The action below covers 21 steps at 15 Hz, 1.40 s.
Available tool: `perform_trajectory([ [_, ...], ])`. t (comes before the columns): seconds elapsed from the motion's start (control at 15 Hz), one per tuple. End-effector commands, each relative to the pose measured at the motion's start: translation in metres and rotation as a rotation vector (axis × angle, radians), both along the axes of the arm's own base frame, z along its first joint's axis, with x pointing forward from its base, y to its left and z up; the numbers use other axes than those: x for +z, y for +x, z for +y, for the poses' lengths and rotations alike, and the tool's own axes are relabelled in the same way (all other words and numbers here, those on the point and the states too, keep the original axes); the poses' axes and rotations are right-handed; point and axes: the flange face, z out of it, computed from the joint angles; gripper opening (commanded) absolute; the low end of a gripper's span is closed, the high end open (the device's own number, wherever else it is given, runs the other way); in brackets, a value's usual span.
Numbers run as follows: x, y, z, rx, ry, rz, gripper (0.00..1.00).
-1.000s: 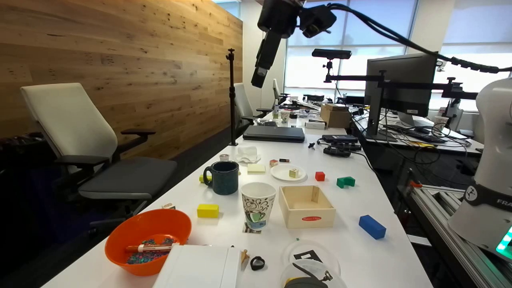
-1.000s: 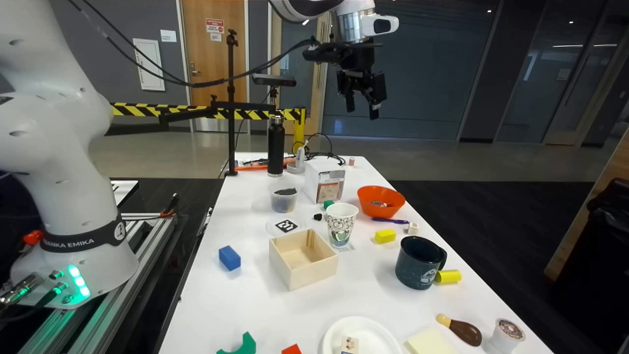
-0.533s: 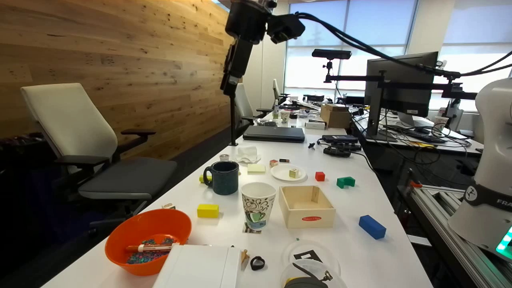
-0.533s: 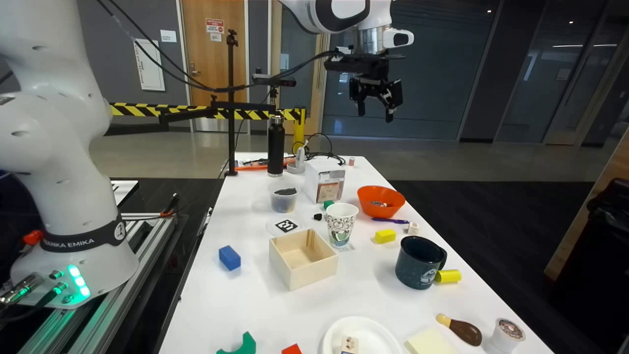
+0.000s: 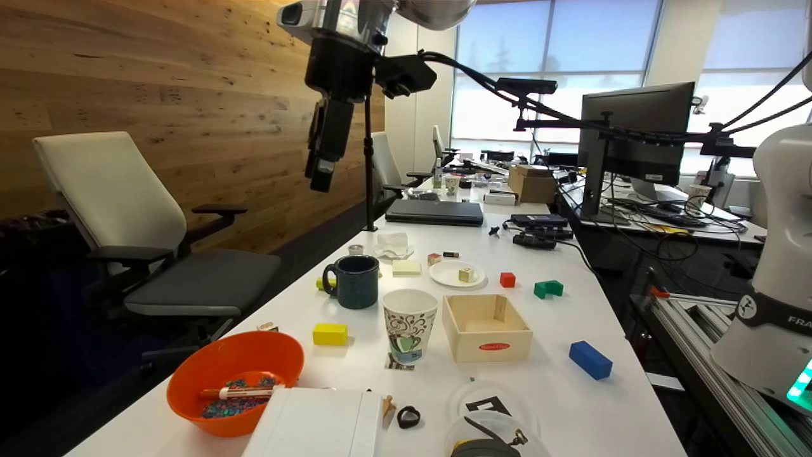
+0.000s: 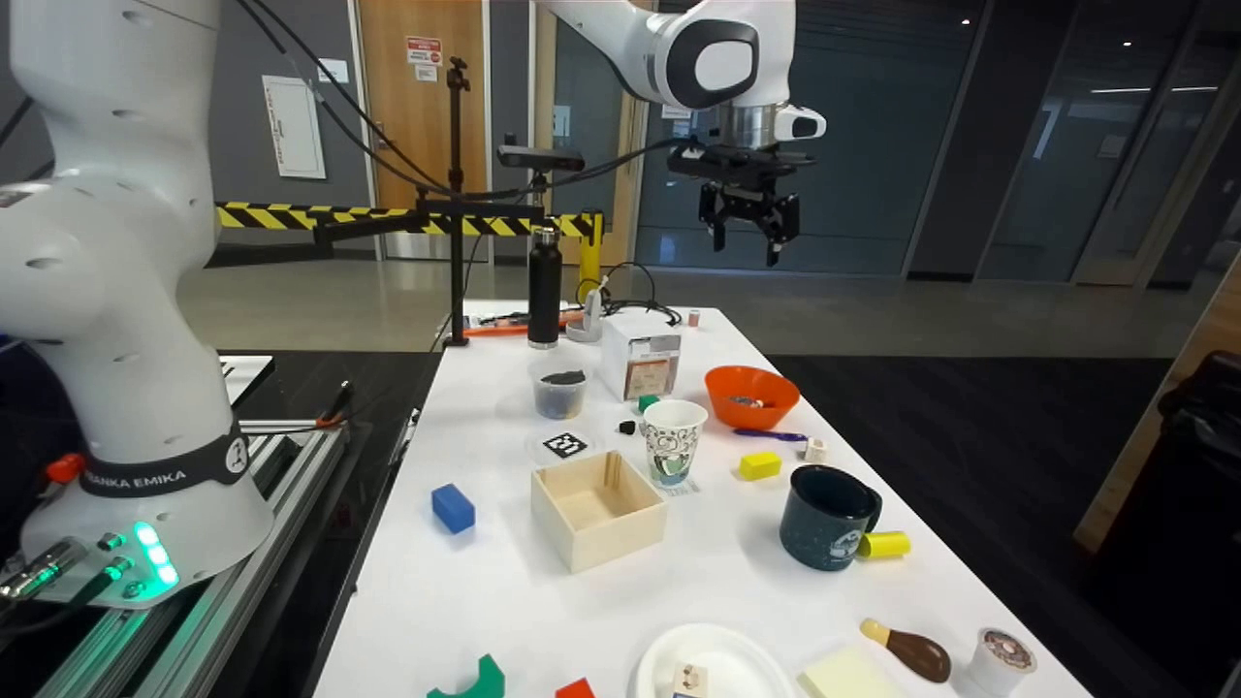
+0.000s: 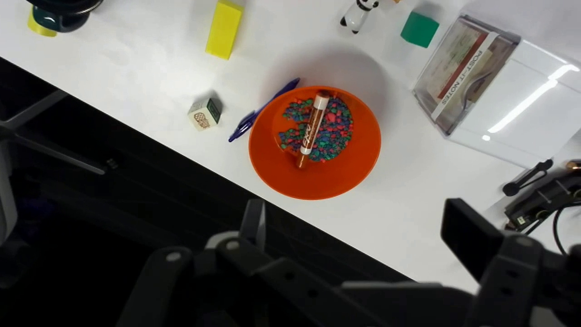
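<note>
Down low in the wrist view, the gripper (image 7: 356, 222) has its jaws spread wide apart. Past its tips, an orange bowl (image 7: 313, 184) sits on the white table (image 7: 417, 195). The bowl has tiny colored stones (image 7: 338, 129) in it, and a brown and white marker (image 7: 312, 127) that says EXPO lies on top of them. A purple pen (image 7: 246, 121) lies right beside the bowl. Near the pen is a little cube (image 7: 205, 114) with what looks like a pineapple on it. On the bowl's other side, a white box (image 7: 504, 100) with a clear front has a strip (image 7: 465, 72) that says POST-IT NOTES. A green block (image 7: 420, 29) and a small panda figure (image 7: 357, 18) are near that box.

In an exterior view, the gripper hangs high in the air, well above the orange bowl. Down on the table are a dark mug (image 5: 356, 282), a paper cup (image 5: 409, 327) with curly lines and a wooden box (image 5: 466, 343) with a red oval label (image 5: 494, 346). The words on that label are too small to read. The black band (image 5: 777, 314) on the robot (image 5: 774, 241) shows the letters FRA.

In an exterior view, the two fingers (image 6: 774, 244) hang with a gap between them. The orange bowl is down below, near the paper cup. The black band shows RANKA EMIKA.
</note>
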Motion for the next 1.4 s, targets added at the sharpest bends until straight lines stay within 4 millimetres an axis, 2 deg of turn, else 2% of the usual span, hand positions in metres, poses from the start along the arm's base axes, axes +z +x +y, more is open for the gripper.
perform_trajectory([
  [0.0, -0.001, 0.003, 0.003, 0.004, 0.0, 0.007, 1.0],
  [0.07, -0.001, 0.006, 0.003, 0.007, 0.001, 0.009, 1.0],
  [0.13, 0.008, -0.012, -0.008, -0.045, 0.002, -0.007, 1.0],
  [0.2, 0.008, -0.015, -0.009, -0.089, -0.002, -0.021, 1.0],
  [0.47, -0.01, 0.006, -0.004, -0.197, 0.006, -0.043, 1.0],
  [0.8, -0.039, 0.022, 0.007, -0.205, -0.052, -0.016, 1.0],
  [1.2, -0.082, 0.049, 0.05, -0.162, -0.174, -0.052, 1.0],
  [1.33, -0.09, 0.058, 0.067, -0.163, -0.175, -0.067, 1.0],
])
